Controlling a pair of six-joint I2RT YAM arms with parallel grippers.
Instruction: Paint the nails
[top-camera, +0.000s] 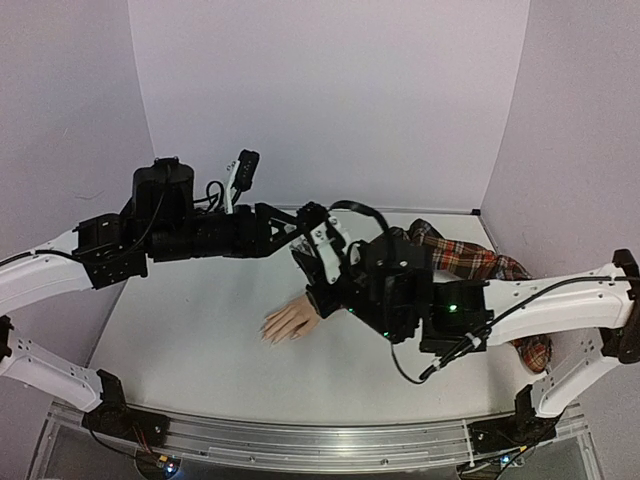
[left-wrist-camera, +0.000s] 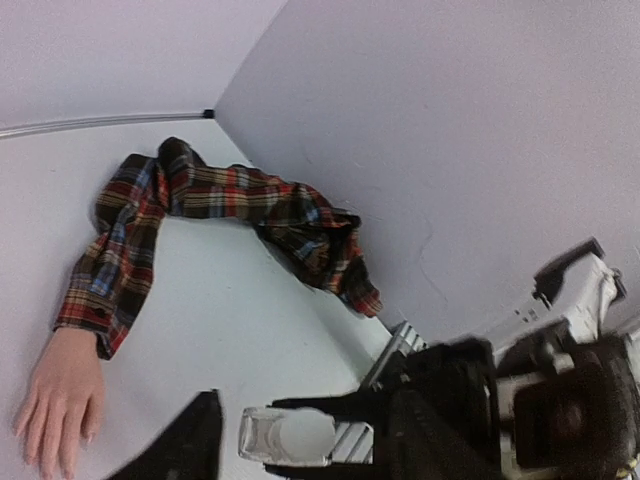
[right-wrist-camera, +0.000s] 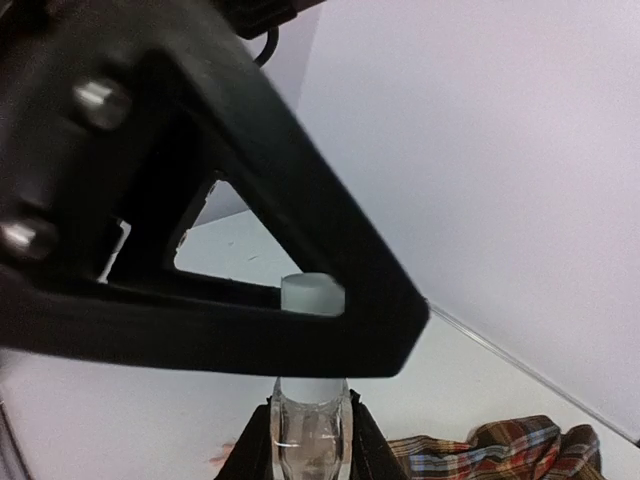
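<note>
Two arms, was it? Mia asked.

Two, Tom said. The left arm (top-camera: 60, 265) came in from the left and the right arm (top-camera: 560, 300) from the right. Their two pincers were close together above the middle of the table (top-camera: 200, 380).

And the hand?

One mannequin hand (top-camera: 290, 322) lay palm down, a little left of the middle and nearer than the pincers, with its fingers pointing near-left. The nails (top-camera: 269, 331) were at its fingertips, too small for me to tell whether any carried paint.

What about the pincers?

The left gripper (top-camera: 322, 246) stood part open about the white cap (right-wrist-camera: 312, 295). In its own wrist view one finger (left-wrist-camera: 190, 445) was clear of the bottle (left-wrist-camera: 275, 437), with a gap showing, so it had hold of nothing. The right gripper (right-wrist-camera: 310, 445) was closed on the bottle's body, cap end up in that wrist's view.

How many bottles?

One, small and clear, with one cap at its top, the join hidden behind the left finger. I could not tell what was inside it, or how much.

And further right?

One red plaid sleeve (top-camera: 470, 260), crumpled. It ran from the hand's wrist toward the far right corner, then nearer along the right wall.
</note>
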